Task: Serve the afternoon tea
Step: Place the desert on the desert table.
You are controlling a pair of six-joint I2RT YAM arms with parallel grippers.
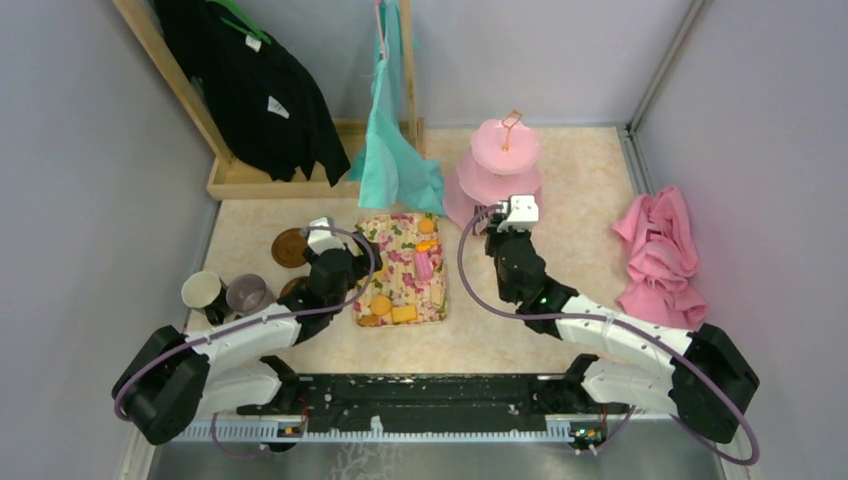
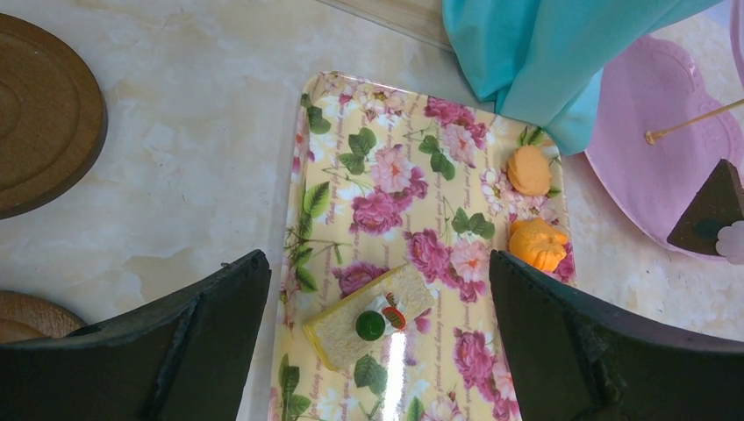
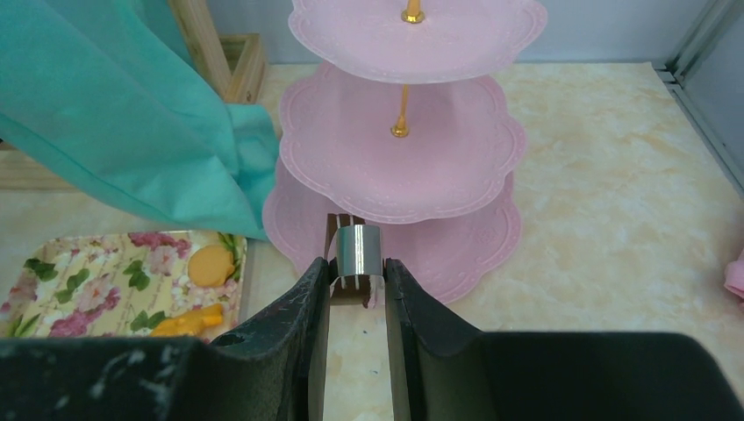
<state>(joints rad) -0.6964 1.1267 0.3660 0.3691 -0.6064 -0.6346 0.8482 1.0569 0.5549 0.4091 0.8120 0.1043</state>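
At the scalloped rim of the pink three-tier stand's [image 3: 439, 175] bottom tier, the right gripper [image 3: 355, 294] is clamped on a brown cake wedge [image 3: 345, 221] — bare marble lies open to its right, while teal cloth [image 3: 114, 114] crowds the left. Over the floral tray [image 2: 351, 114], the left gripper [image 2: 379, 267] hangs with jaws spread wide astride a yellow cake slice [image 2: 368, 316] — orange snacks [image 2: 531, 171] line the opposite edge.

The tray [image 2: 386, 175] bears pink roses and green leaves on pale yellow. The three-tier stand [image 3: 404, 167] is pink, its post [image 3: 401, 110] gold. The bench [image 3: 597, 175] is cream, marbled. The brown snack [image 3: 355, 254] has a silvery band.
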